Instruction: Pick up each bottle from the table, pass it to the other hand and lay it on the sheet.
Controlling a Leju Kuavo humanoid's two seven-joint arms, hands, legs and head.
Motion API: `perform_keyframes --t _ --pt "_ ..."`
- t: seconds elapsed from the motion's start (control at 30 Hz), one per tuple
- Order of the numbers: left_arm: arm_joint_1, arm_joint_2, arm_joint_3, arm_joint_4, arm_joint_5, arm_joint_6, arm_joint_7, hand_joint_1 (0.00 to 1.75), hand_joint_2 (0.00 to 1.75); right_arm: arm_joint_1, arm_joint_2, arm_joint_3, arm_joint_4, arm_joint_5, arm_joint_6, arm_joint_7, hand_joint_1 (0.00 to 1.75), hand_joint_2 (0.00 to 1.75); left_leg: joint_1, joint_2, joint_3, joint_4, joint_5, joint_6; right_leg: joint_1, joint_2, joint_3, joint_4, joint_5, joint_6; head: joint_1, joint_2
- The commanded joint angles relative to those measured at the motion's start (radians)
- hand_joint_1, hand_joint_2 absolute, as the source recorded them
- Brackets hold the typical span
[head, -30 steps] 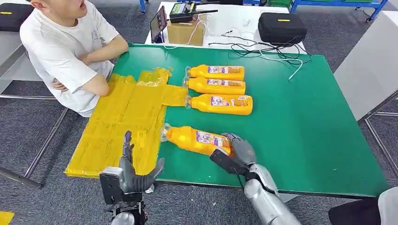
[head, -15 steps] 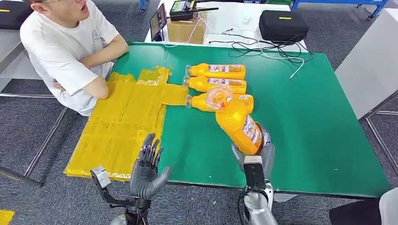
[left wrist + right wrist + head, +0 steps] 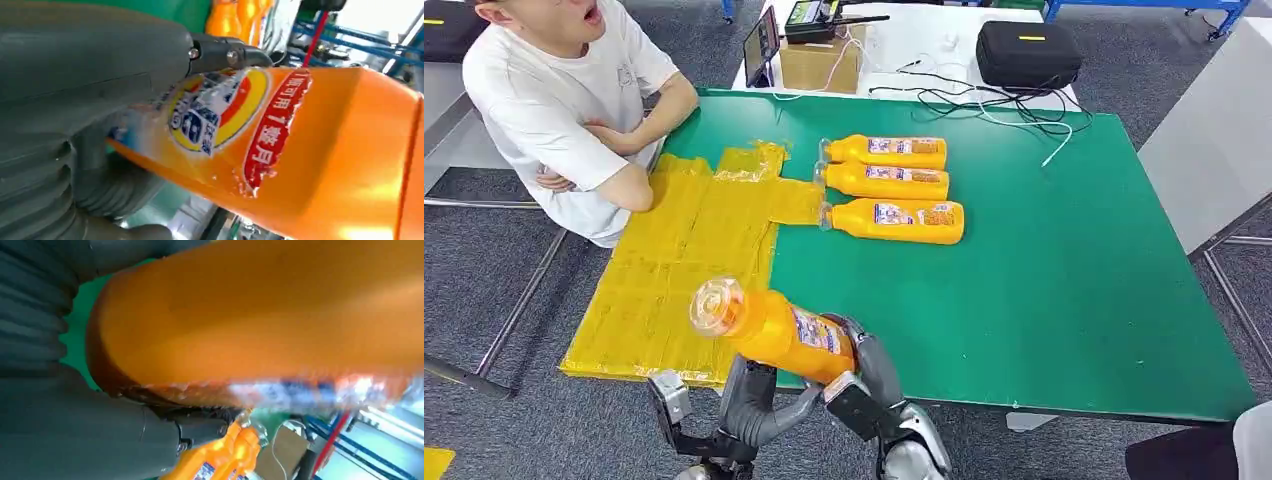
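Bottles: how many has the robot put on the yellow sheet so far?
None yet: the sheet holds no bottle. One bottle is in the air between the right hand and the left hand, mid-pass. Three bottles lie waiting on the table.

One orange bottle with a clear cap and a printed label is lifted over the near table edge, tilted, cap toward the yellow sheet. Three similar bottles lie side by side on the green table, caps touching the sheet's edge.
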Motion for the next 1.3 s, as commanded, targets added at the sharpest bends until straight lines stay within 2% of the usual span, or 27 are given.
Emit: perform_keyframes --t 0.03,0.07,0.23,0.47,0.53,0.57,0.6,0.63,0.8,0.93,1.03,1.13,1.2,1.23,1.3 --pt "-0.048 0.011 -0.002 0.081 0.009 0.025 0.037 0.0 1.75 -0.081 -0.016 0.209 0.154 0.015 0.065 0.038 1.75 1.75 0.0 0.003 0.004 -0.001 -0.001 -0.001 0.0 0.002 0.003 -0.001 0.0 -0.001 0.0 0.0" --pt "-0.051 0.008 0.003 0.08 0.011 0.025 0.038 0.0 1.75 -0.089 -0.016 0.23 0.173 0.047 0.039 0.046 1.75 1.75 0.0 0.001 0.003 -0.001 0.0 -0.001 0.0 0.001 0.003 -0.001 0.0 -0.001 0.0 0.0" --pt "-0.06 -0.004 0.029 0.062 0.044 -0.007 0.041 0.0 1.75 -0.121 -0.003 0.279 0.255 0.022 0.079 0.027 1.75 1.75 0.0 0.001 0.004 -0.001 -0.001 -0.001 0.0 0.0 0.003 -0.001 -0.001 -0.002 0.0 0.0" --pt "-0.057 -0.015 0.047 0.049 0.095 -0.049 0.042 0.0 1.75 -0.125 -0.01 0.305 0.251 0.022 0.099 0.023 1.75 1.75 0.0 -0.001 0.003 -0.001 0.0 -0.001 0.0 -0.002 0.003 -0.001 -0.001 -0.001 0.0 0.0" --pt "-0.053 -0.024 0.064 0.044 0.196 -0.107 0.112 0.0 1.75 -0.121 -0.012 0.308 0.243 0.01 0.108 0.016 1.75 1.75 0.0 -0.002 0.004 -0.001 -0.001 -0.001 0.001 -0.003 0.004 -0.001 -0.002 -0.002 0.0 0.0" --pt "-0.048 -0.023 0.065 0.028 0.209 -0.119 0.1 1.5 1.75 -0.117 -0.01 0.306 0.241 -0.006 0.109 0.007 1.75 1.75 0.0 -0.001 0.003 -0.001 -0.001 -0.001 0.0 -0.002 0.003 -0.001 -0.001 -0.001 0.0 0.0" --pt "-0.046 -0.024 0.065 0.023 0.232 -0.138 0.101 1.75 1.75 -0.117 -0.007 0.305 0.244 -0.017 0.112 0.004 1.33 1.75 0.0 -0.001 0.002 0.0 0.0 -0.001 0.0 -0.002 0.002 -0.001 -0.001 -0.001 0.0 0.0" --pt "-0.041 -0.024 0.066 0.016 0.278 -0.175 0.119 1.75 1.75 -0.113 -0.001 0.288 0.248 -0.047 0.124 0.004 0.0 1.75 0.0 -0.002 0.004 0.0 -0.001 -0.001 0.0 -0.003 0.003 -0.001 -0.002 -0.001 0.0 0.0" --pt "-0.003 -0.008 0.035 -0.053 0.295 -0.228 0.073 1.75 1.75 -0.079 0.022 0.165 0.226 -0.226 0.147 -0.04 0.0 1.75 0.0 -0.002 0.003 0.0 -0.001 -0.001 0.0 -0.003 0.003 -0.001 -0.002 -0.002 0.0 0.0" --pt "0.0 -0.006 0.03 -0.063 0.295 -0.23 0.073 1.75 1.75 -0.085 0.02 0.163 0.222 -0.23 0.152 -0.039 0.0 1.75 0.0 -0.001 0.002 0.0 -0.001 -0.001 0.0 -0.002 0.002 0.0 -0.002 -0.001 0.0 0.0" --pt "0.002 -0.004 0.03 -0.07 0.3 -0.236 0.064 1.75 1.75 -0.081 0.026 0.148 0.22 -0.258 0.165 -0.031 0.0 1.75 0.0 -0.001 0.003 0.0 -0.001 -0.001 0.0 -0.002 0.002 0.0 -0.002 -0.002 0.0 0.0" --pt "0.014 0.001 0.025 -0.091 0.337 -0.269 0.061 1.75 1.75 -0.083 0.038 0.076 0.25 -0.384 0.225 0.032 0.0 1.75 0.0 -0.001 0.001 0.0 0.0 -0.001 0.0 -0.002 0.0 0.0 -0.001 -0.001 0.0 0.0" --pt "0.021 0.002 0.029 -0.103 0.339 -0.262 0.063 1.75 1.75 -0.086 0.033 0.045 0.275 -0.391 0.172 0.03 0.0 1.75 0.0 0.0 0.002 0.0 0.0 -0.001 0.0 -0.001 0.001 0.0 -0.001 -0.001 0.0 0.0" --pt "0.023 0.002 0.034 -0.103 0.339 -0.253 0.067 1.75 1.75 -0.084 0.031 0.019 0.279 -0.41 0.162 0.029 0.0 0.0 0.0 0.0 0.003 0.0 -0.001 -0.001 0.0 -0.002 0.002 -0.001 -0.001 -0.001 0.0 0.0" --pt "0.027 0.002 0.04 -0.105 0.338 -0.252 0.068 1.75 1.75 -0.075 0.022 -0.011 0.261 -0.421 0.146 0.019 0.0 0.0 0.0 0.0 0.003 -0.001 -0.001 -0.001 0.0 -0.002 0.003 -0.001 -0.001 -0.001 0.0 0.0"
